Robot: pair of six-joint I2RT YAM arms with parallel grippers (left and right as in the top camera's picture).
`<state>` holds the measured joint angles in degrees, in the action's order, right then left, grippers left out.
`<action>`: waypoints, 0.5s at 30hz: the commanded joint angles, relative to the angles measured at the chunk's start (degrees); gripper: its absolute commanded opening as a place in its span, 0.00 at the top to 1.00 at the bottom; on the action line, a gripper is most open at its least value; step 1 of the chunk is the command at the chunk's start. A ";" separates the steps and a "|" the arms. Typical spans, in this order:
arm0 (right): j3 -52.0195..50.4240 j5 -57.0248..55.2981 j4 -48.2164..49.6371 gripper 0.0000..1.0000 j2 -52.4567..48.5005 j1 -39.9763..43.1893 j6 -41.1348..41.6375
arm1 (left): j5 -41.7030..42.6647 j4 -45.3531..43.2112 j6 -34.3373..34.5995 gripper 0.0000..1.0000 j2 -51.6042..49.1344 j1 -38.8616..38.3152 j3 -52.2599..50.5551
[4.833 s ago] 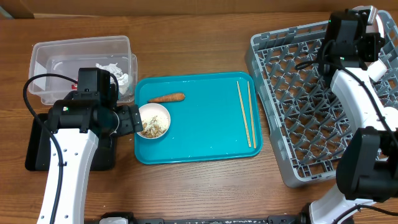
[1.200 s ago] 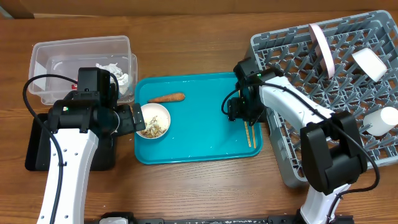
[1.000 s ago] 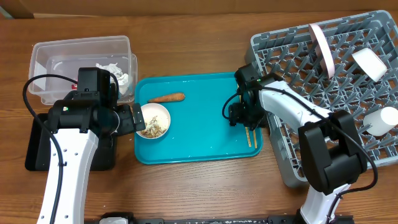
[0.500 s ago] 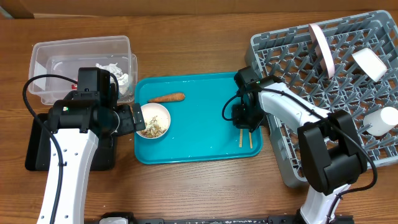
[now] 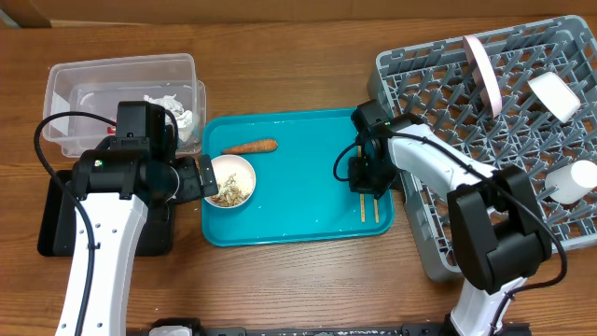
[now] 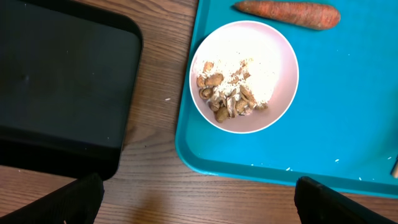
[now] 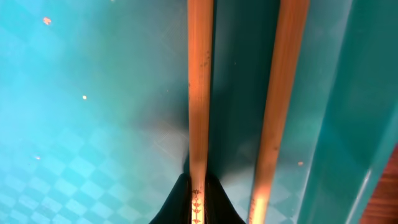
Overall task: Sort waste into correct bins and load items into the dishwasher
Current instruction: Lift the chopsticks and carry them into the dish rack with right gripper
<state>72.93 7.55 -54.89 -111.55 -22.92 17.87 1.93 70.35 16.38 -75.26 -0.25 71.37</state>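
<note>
Two pale wooden chopsticks lie along the right side of the teal tray. My right gripper is low over them. In the right wrist view it is shut on the left chopstick, and the other chopstick lies free beside it. My left gripper is open and empty over the table, just short of the white bowl of beige food scraps. The carrot lies on the tray. White tissue is in the clear tub. The red wrapper is hidden.
The black tray lies under my left arm and also shows in the left wrist view. The grey dish rack at the right holds a standing pink plate and two white cups.
My right arm came from over the rack down onto the tray and shut on the left chopstick, shifting slightly toward the front edge. The left arm has not moved.
</note>
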 commanded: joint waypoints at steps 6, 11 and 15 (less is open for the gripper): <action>3.02 -7.08 -6.14 0.96 15.43 -0.20 -7.21 | 0.68 0.11 0.52 0.00 0.55 0.22 -0.31; 3.04 -20.52 -8.48 0.96 22.08 0.52 -9.64 | 0.66 0.09 0.52 0.00 0.55 0.22 -0.31; 2.99 -23.19 -10.60 0.96 23.12 2.56 -14.47 | 0.63 0.09 0.52 0.00 0.55 0.22 -0.31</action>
<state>75.02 -9.69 -64.90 -88.58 -21.91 8.16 1.93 70.46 16.38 -75.26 -0.25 71.37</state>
